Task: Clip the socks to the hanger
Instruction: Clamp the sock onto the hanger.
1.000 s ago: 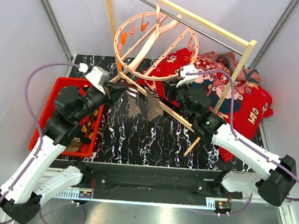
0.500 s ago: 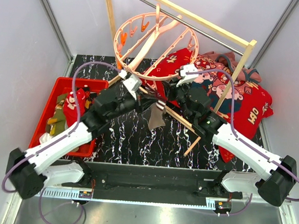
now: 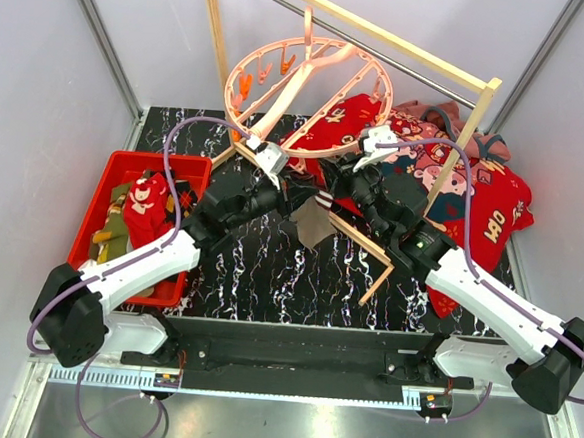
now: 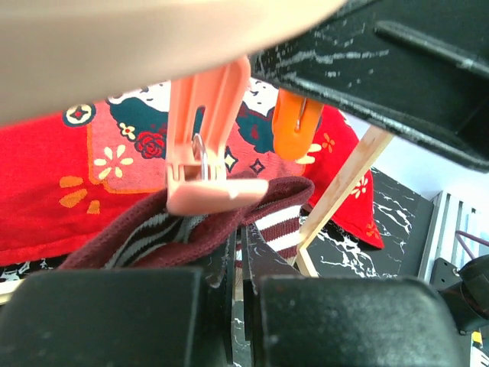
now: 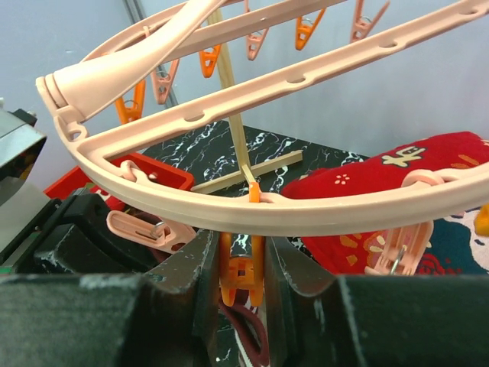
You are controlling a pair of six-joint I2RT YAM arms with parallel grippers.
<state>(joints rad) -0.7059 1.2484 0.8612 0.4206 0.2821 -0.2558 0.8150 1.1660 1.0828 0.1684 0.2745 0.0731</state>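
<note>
The hanger (image 3: 303,91) is a salmon-pink ring hanging tilted from the wooden rack. Under its near rim, my left gripper (image 3: 296,194) is shut on a maroon striped sock (image 3: 315,226), whose grey part hangs below. In the left wrist view the sock's cuff (image 4: 153,237) lies just under a pink clip (image 4: 205,149), with my left gripper (image 4: 238,252) pinching it. My right gripper (image 5: 242,248) is shut on an orange clip (image 5: 244,281) under the hanger's ring (image 5: 306,214), pressing its handles from both sides. The maroon cuff (image 5: 252,327) sits right beneath that clip.
A red basket (image 3: 82,239) at the left holds more socks (image 3: 148,204). A big red cartoon cloth (image 3: 465,181) lies at the right. The pale wooden rack's lower bar (image 3: 370,247) crosses the table between my arms, and its top bar (image 3: 385,35) carries the hanger.
My left arm has swung from the basket to the middle, bringing the sock up under the hanger. The hanger has tilted and shifted slightly. My right gripper has stayed shut near the clip.
</note>
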